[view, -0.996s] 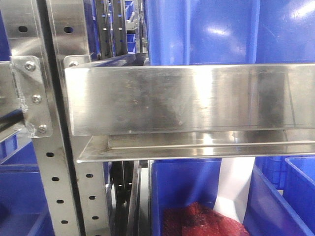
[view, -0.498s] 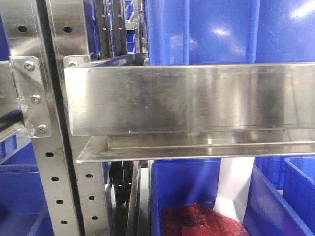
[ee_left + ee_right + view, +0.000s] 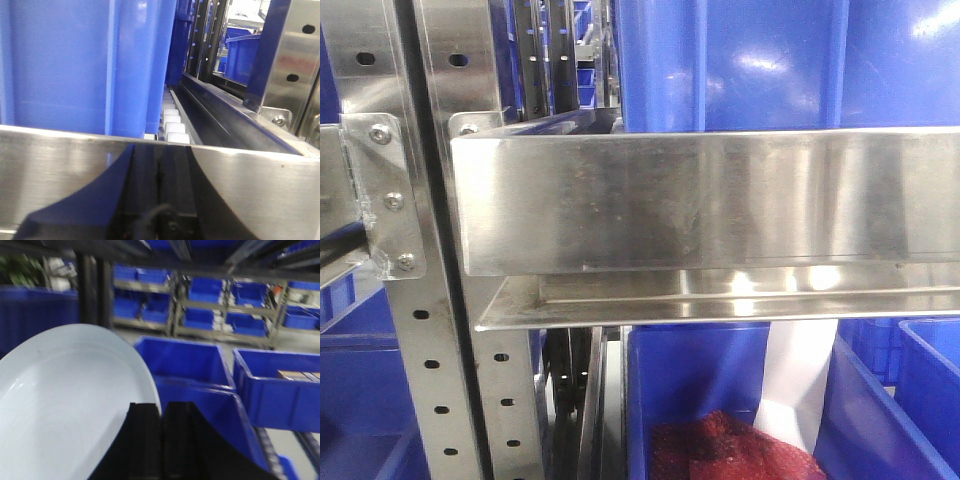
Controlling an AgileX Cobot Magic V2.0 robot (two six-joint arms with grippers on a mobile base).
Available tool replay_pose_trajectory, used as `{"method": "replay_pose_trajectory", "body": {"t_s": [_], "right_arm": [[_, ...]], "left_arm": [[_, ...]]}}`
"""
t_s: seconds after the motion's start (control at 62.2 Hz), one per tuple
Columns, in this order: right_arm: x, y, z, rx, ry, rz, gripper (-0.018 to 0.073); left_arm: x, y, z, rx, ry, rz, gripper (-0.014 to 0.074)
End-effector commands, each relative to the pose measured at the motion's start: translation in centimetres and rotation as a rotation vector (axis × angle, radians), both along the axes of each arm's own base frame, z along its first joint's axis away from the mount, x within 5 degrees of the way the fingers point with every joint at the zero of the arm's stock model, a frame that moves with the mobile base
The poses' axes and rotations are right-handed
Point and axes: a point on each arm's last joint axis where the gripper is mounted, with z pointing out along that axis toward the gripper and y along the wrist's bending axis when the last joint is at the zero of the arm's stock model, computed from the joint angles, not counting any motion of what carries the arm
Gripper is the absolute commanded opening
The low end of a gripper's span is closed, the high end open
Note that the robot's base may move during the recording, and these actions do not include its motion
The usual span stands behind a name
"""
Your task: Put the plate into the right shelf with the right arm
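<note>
In the right wrist view my right gripper is shut on the rim of the white plate, which fills the lower left and stands on edge. Blue bins lie ahead of it. In the front view the steel right shelf shows as a wide rail with perforated uprights. A white strip under the rail, between blue bins, is not the plate. My left gripper is shut and empty, right in front of a steel rail.
A large blue bin sits on the rail and another, below it, holds a red mesh bag. More blue bins and far racks lie ahead of the right wrist. White rollers run beside the bin.
The white strip under the rail stays where it was and the reflections on the lower rail change. The shelf and bins stay put.
</note>
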Motion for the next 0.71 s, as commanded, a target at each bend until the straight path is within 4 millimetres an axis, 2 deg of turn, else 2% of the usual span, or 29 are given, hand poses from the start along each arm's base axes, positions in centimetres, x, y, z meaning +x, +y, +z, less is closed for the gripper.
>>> {"method": "replay_pose_trajectory", "body": {"t_s": [0.0, 0.161, 0.386, 0.691], "right_arm": [[1.2, 0.1, 2.0, -0.058, -0.1, -0.03, 0.0054], [4.8, 1.1, 0.8, -0.099, -0.036, -0.053, 0.0054], [9.7, 0.2, -2.3, -0.101, 0.085, -0.137, 0.0054], [14.1, 1.1, -6.4, -0.139, 0.218, -0.146, 0.0055]], "left_arm": [[-0.1, 0.0, 0.6, -0.009, -0.091, -0.004, -0.0047], [-0.1, 0.0, 0.6, -0.009, -0.091, -0.004, -0.0047], [-0.1, 0.0, 0.6, -0.009, -0.091, -0.004, -0.0047], [-0.1, 0.0, 0.6, -0.009, -0.091, -0.004, -0.0047]]}}
